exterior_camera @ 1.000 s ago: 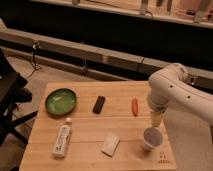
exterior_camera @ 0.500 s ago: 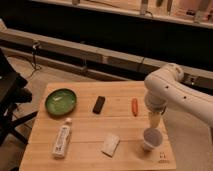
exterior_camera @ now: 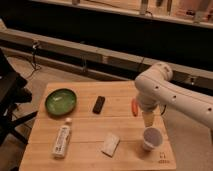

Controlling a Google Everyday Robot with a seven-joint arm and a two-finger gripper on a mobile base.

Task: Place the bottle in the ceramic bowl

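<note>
The bottle (exterior_camera: 61,141), slim and white with a pale label, lies on its side near the front left of the wooden table (exterior_camera: 90,127). Just behind it sits the ceramic bowl (exterior_camera: 61,101), shallow, green and holding nothing. My gripper (exterior_camera: 148,119) hangs fingers-down from the white arm over the right side of the table, just above a white cup (exterior_camera: 151,137). It is open, holds nothing, and is far to the right of the bottle.
A black flat object (exterior_camera: 99,104) lies mid-table and a small orange item (exterior_camera: 134,106) sits beside the arm. A flat white packet (exterior_camera: 110,144) lies near the front edge. A black chair (exterior_camera: 10,95) stands off the table's left side.
The arm has drifted slightly leftward over the table. The bottle, bowl and other objects have not moved.
</note>
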